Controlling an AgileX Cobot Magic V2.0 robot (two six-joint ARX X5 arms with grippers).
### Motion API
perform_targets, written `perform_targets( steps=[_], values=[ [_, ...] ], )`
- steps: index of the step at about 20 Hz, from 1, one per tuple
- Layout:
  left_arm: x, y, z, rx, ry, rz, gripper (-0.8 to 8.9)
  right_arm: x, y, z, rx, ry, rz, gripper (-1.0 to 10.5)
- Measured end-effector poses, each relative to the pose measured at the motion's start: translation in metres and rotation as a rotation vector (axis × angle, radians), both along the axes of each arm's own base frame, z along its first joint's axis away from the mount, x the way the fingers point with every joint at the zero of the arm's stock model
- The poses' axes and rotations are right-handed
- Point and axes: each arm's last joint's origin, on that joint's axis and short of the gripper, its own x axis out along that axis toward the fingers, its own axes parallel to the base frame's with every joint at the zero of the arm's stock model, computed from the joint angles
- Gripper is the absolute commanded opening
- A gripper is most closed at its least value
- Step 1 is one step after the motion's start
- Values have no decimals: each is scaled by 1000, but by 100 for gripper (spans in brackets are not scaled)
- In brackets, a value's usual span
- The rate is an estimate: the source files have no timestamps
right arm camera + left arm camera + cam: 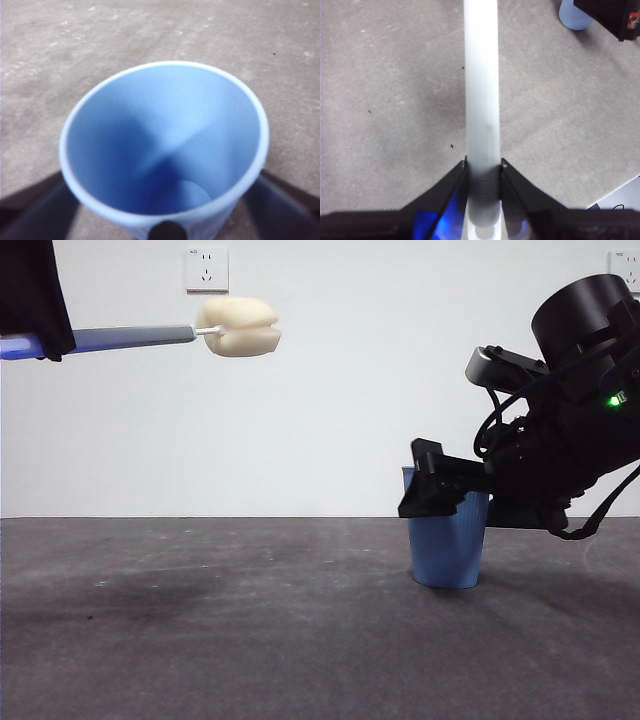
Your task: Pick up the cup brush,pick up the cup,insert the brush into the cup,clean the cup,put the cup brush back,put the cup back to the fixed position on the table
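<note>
My left gripper [483, 162] is shut on the grey handle of the cup brush [481, 90]. In the front view it [45, 340] holds the brush level, high at the left, and the cream-yellow sponge head [238, 327] points right. The blue cup [447, 540] stands upright on the table [200, 620] at the right. My right gripper [432, 490] reaches in from the right, with one jaw against each side of the cup near its upper part. The right wrist view looks down into the empty cup [165, 145]. The cup also shows in the left wrist view [572, 15].
A white wall with a socket [206, 269] stands behind the table. The right arm's dark body and cables [570, 430] fill the right side above the cup. A pale table edge [620, 195] shows in the left wrist view.
</note>
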Motion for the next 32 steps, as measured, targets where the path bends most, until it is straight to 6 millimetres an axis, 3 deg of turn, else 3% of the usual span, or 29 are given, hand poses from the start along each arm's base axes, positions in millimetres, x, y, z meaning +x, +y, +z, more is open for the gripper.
perform_targets(
  steps=[5,9,14,18,22,28,32],
  values=[
    [0,0,0,0,0,0,-8,0,0,1,4,-11,0,-3],
    [0,0,0,14,-5,-17,-9,-4,1,5,-4,9,7,-12],
    [-2,2,-3,108,-8,-110,-9,-27,-2,51,-52,-24,48,-13],
    [-5,3,-5,176,-4,-220,-9,-49,-1,77,-291,78,45,-13],
    [-6,3,-6,213,-7,-318,-9,-67,11,89,-639,166,117,-13],
    [-14,5,-15,313,99,-466,-9,-75,27,113,-995,43,177,-13],
    [-17,-1,-15,319,87,-513,-8,-83,33,113,-1161,-5,256,-13]
  ],
)
